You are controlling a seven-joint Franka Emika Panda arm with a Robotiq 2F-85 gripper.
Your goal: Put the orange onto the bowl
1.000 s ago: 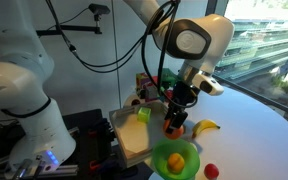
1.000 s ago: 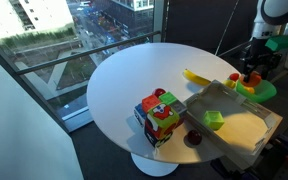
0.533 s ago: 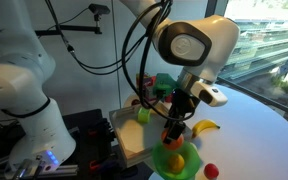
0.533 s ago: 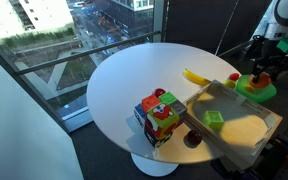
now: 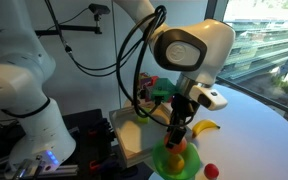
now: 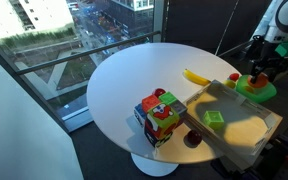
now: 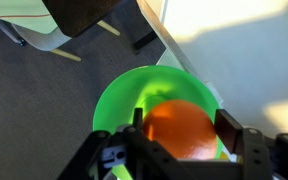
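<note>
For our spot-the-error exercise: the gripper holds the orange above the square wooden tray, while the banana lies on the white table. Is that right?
Not quite: the gripper holds the orange above the green bowl, as the wrist view shows. The banana does lie on the white table.

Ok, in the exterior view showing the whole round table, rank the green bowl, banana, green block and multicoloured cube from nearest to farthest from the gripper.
1. green bowl, directly under the gripper, at the table's edge.
2-3. banana, further along the table, and green block, towards the camera: too close to call.
4. multicoloured cube, farthest, beyond both.
</note>
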